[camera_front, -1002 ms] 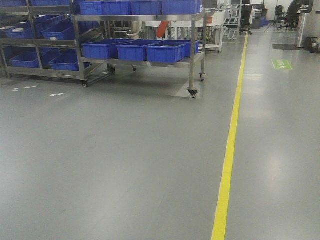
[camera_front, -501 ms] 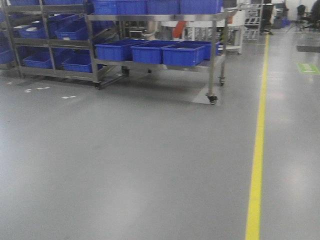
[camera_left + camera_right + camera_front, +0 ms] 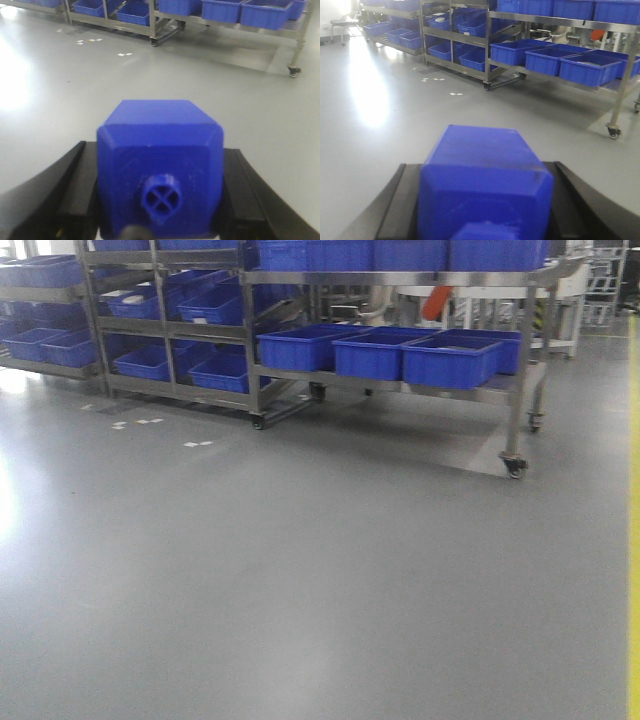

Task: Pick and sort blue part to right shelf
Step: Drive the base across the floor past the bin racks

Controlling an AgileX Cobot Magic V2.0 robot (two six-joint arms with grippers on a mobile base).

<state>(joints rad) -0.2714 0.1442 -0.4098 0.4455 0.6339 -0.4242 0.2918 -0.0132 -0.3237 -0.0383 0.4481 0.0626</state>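
Observation:
A blocky blue part (image 3: 160,145) with a round cross-shaped boss fills the left wrist view, and my left gripper (image 3: 159,152) is shut on it, black fingers (image 3: 80,180) pressed to both sides. My right gripper (image 3: 482,170) is shut on a second blue part (image 3: 485,160) in the same way. The right shelf (image 3: 400,279), a wheeled stainless steel rack with large blue bins (image 3: 450,358), stands across the grey floor at the upper right of the front view. Both grippers are well short of it, above bare floor.
More steel racks with blue bins (image 3: 150,310) line the back left. White tape marks (image 3: 197,444) lie on the floor before them. The shelf's caster (image 3: 515,467) juts at floor level. A yellow floor line (image 3: 633,540) runs along the right edge.
In the front view the racks have slid rightward and grown larger, and the yellow line has shifted to the right edge, so the base has turned left and come closer.

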